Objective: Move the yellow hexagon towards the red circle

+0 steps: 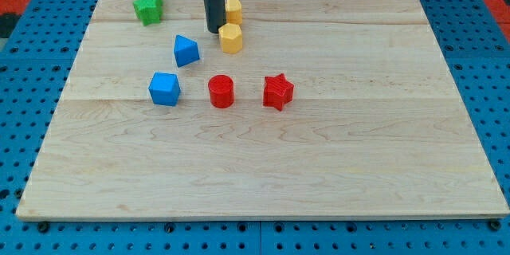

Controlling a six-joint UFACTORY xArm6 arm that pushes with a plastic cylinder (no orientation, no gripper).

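Note:
The yellow hexagon (230, 38) sits on the wooden board near the view's top, left of centre. My tip (215, 30) stands just to the hexagon's left, close to or touching it. A second yellow block (233, 9) lies just above the hexagon, partly hidden by the rod. The red circle (221, 92) stands below the hexagon, a short way toward the view's bottom.
A red star (278, 92) lies right of the red circle. A blue cube (164, 88) lies left of it, and a blue pointed block (186, 50) sits above that. Two green blocks (148, 4) are at the top left. The board's edge (263, 219) runs along the bottom.

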